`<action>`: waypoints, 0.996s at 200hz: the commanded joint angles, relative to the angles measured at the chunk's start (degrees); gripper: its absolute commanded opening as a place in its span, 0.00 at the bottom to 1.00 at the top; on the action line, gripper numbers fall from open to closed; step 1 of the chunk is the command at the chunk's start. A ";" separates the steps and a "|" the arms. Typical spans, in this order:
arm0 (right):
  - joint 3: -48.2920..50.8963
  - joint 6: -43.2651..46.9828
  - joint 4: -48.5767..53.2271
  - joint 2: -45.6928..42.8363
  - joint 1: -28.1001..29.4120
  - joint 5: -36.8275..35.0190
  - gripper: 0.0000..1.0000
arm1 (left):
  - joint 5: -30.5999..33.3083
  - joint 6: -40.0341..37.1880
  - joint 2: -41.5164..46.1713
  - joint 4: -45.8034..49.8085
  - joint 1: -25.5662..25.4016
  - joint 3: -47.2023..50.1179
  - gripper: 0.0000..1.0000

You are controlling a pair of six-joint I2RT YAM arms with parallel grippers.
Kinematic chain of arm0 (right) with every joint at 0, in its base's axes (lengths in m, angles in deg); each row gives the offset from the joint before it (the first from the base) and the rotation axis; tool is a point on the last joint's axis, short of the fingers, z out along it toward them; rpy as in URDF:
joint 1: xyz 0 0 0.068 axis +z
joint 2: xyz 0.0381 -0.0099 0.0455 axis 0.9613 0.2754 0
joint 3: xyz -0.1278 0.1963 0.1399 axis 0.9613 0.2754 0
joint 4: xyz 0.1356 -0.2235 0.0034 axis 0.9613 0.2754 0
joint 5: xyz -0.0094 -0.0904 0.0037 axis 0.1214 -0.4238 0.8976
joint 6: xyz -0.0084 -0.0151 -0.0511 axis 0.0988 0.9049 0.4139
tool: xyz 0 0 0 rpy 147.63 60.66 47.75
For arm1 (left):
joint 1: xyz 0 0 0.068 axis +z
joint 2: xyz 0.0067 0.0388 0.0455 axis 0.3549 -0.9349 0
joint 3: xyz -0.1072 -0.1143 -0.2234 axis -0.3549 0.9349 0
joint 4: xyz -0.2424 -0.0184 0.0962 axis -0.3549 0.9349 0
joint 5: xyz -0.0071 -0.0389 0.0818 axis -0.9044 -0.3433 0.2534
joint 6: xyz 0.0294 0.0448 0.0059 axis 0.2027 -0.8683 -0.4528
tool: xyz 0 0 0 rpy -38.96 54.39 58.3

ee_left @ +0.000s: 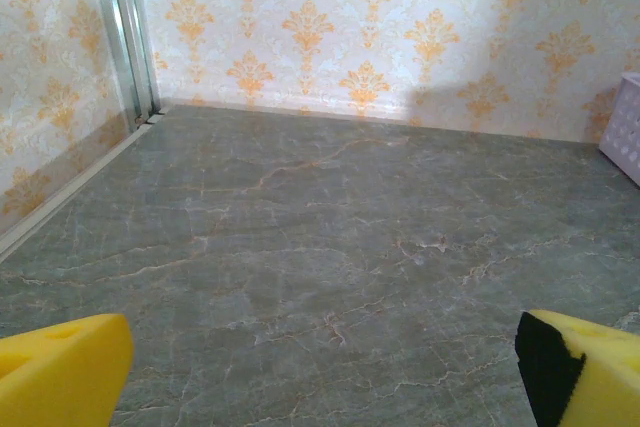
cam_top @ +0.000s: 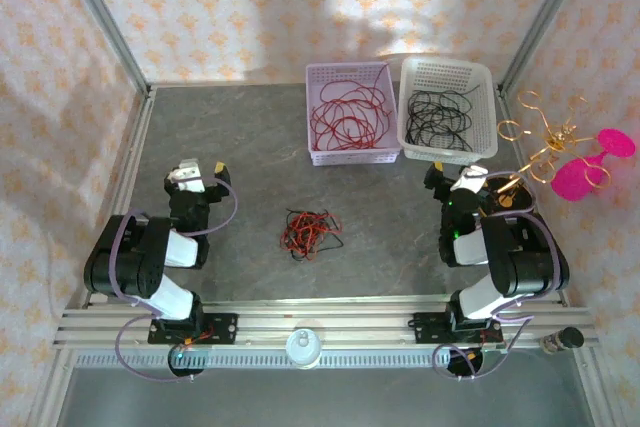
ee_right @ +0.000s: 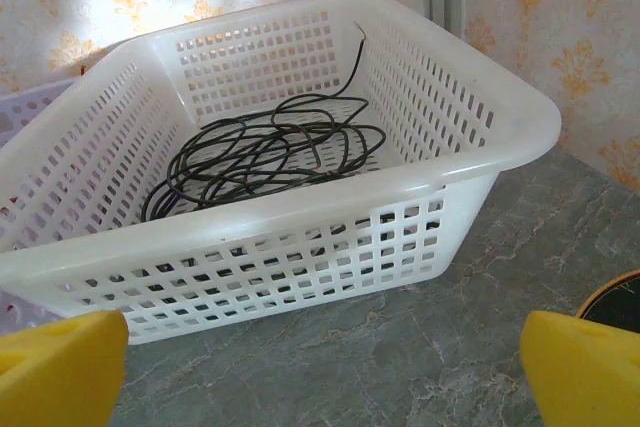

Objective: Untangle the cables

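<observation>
Yellow pads (ee_left: 60,372) of left gripper (ee_left: 320,372) nearest the lens, spread wide at the bottom corners of the left wrist view, nothing between them but bare grey table (ee_left: 320,247). Same on the right wrist view: right gripper (ee_right: 320,372) wide open, empty, pointed at the white basket (ee_right: 300,209) just ahead, a loose coil of black cable (ee_right: 265,152) inside it.

From above: both arms folded close to their bases, left gripper on the left side, right gripper on the right just short of the white basket, no contact with any wire. Tangle (cam_top: 310,232) of red and black cables mid-table, roughly between the two arms and well apart from both, all in one small knotted clump. Beyond it, near the far wall, a lilac basket (cam_top: 347,69) with loose red cable (cam_top: 345,112), side by side with the white one.

Judging by that: partly done. Some red and some black apparently freed and sorted by colour into the baskets. Left to do: reach the clump, pinch a strand with each gripper, tease apart, drop each colour in its basket. No grasp on it yet. Gold wire loops (cam_top: 540,142) off to the right, no part of the job.
</observation>
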 commanded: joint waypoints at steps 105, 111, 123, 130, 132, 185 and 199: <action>-0.77 0.71 -0.56 -0.39 -0.13 -0.26 1.00 | 0.74 1.04 0.17 -0.20 -0.38 -1.10 0.99; -0.78 0.67 -0.56 -0.36 -0.13 -0.26 1.00 | 0.83 1.02 0.14 -0.26 -0.35 -1.16 0.99; -0.76 0.68 -0.49 -0.34 -0.08 -0.26 1.00 | 0.83 0.96 0.14 -0.13 -0.41 -1.10 0.99; -0.73 0.69 -0.55 -0.32 -0.13 -0.26 1.00 | 0.83 0.95 0.14 -0.12 -0.41 -1.15 0.99; -0.73 0.70 -0.52 -0.34 -0.13 -0.20 1.00 | 0.83 0.96 0.14 -0.10 -0.41 -1.14 0.99; -0.80 0.74 -0.51 -0.36 -0.13 -0.23 1.00 | 0.92 0.87 0.13 -0.11 -0.51 -1.10 0.99; -0.75 0.73 -0.48 -0.36 -0.13 -0.19 1.00 | 1.00 0.87 0.13 -0.06 -0.56 -1.15 0.99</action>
